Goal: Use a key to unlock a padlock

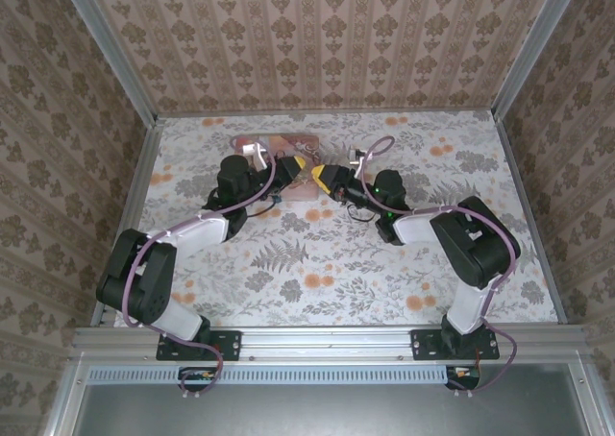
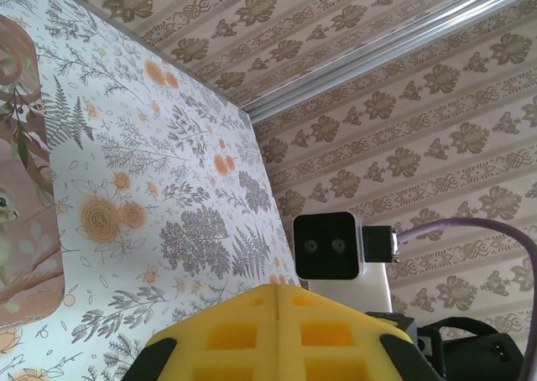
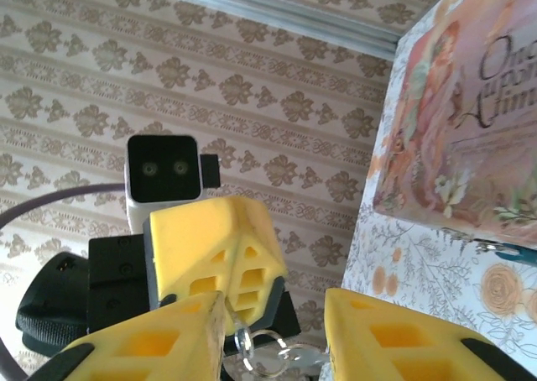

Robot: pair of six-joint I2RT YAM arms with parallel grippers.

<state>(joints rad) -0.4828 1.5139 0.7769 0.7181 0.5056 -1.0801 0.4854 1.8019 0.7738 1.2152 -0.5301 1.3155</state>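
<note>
**Key ring held up between two facing claws**

In the left wrist view, the left claw has its yellow fingers pressed flat together, with one seam between them. This view does not show what they grip. Beyond them we see the flowered desk and the right wrist's camera looking straight back.

The overhead view shows both claws meeting tip to tip above the desk, over the right part of the pink picture tin. From there the metal bits are too small for us to make out.

The right wrist view fills the gap. A key ring of silvery loops hangs from the left claw's pinched tips. A small thin key, pale metal here, sticks out sideways from the loops. The right claw is partly open, one finger on either side of the ring, and we cannot tell whether either one touches it.

At the right edge of that view, just under the tin's lower rim, we see a teal sliver with a silvery bar. We take it for the padlock, well apart from both claws.
</note>
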